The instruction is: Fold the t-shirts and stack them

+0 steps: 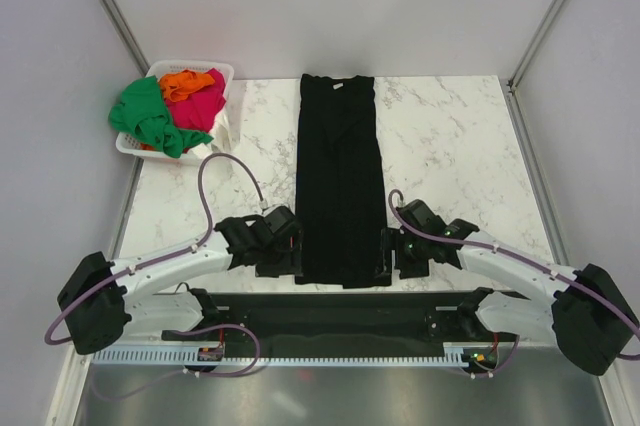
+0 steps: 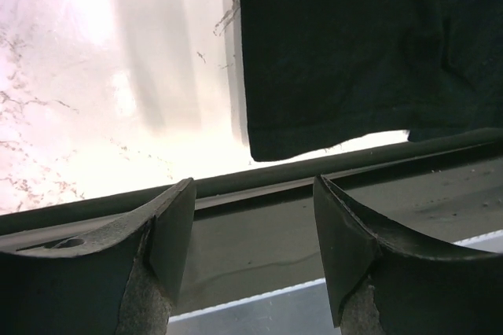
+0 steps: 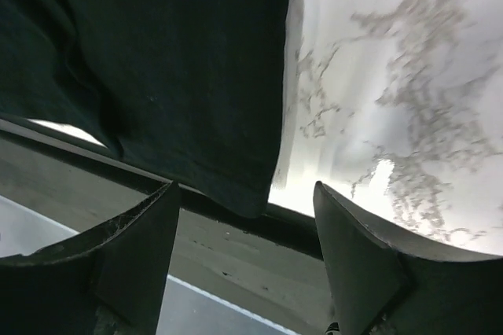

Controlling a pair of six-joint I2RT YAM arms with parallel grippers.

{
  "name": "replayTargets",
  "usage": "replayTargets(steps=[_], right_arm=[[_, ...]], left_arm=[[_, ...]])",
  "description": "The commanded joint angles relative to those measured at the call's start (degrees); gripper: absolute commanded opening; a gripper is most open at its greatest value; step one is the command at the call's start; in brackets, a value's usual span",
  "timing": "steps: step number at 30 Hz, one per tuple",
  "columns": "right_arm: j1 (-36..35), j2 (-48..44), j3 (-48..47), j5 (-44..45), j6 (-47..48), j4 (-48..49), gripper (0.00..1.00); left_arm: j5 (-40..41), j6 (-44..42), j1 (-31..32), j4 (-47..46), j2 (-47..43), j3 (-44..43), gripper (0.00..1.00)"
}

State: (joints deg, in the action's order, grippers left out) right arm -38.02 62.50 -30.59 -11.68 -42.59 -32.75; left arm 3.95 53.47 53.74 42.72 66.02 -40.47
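A large black t-shirt (image 1: 338, 181) lies flat as a long narrow strip down the middle of the marble table, collar at the far end. Its near hem reaches the table's front edge. My left gripper (image 1: 284, 260) sits just left of the near left hem corner, open and empty. In the left wrist view that gripper (image 2: 253, 182) shows the black t-shirt (image 2: 354, 52) ahead of its fingers. My right gripper (image 1: 386, 256) sits just right of the near right corner, also open. The right wrist view has this gripper (image 3: 246, 187) just short of the black t-shirt (image 3: 157, 60).
A white slotted basket (image 1: 224, 72) stands at the far left corner, holding green (image 1: 150, 118), orange (image 1: 182, 83) and pink-red (image 1: 200, 104) t-shirts that spill over its rim. White walls close in the table. A dark rail (image 2: 330, 163) runs along the front edge.
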Motion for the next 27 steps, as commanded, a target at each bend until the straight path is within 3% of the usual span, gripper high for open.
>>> replayTargets(steps=[1, 6, 9, 19, 27], right_arm=[[-2.67, 2.35, 1.05, 0.34, -3.82, 3.48, 0.72], [-3.38, 2.63, 0.88, 1.4, -3.82, 3.75, 0.49], [-3.55, 3.68, 0.88, 1.31, -3.47, 3.84, 0.42], [-3.99, 6.14, 1.23, 1.31, -2.41, 5.33, 0.34], [-3.99, 6.5, 1.41, 1.22, -1.97, 5.95, 0.21]], left_arm=[[-0.43, 3.48, -0.12, -5.26, 0.25, 2.49, 0.68], [-1.75, 4.71, -0.12, -8.44, 1.92, 4.43, 0.67], [-1.49, 5.58, -0.12, -8.35, 3.06, 4.17, 0.67], [-0.61, 8.14, -0.12, -9.41, 6.31, 4.17, 0.62], [1.68, 9.37, -0.12, -9.5, 9.3, 2.77, 0.42]])
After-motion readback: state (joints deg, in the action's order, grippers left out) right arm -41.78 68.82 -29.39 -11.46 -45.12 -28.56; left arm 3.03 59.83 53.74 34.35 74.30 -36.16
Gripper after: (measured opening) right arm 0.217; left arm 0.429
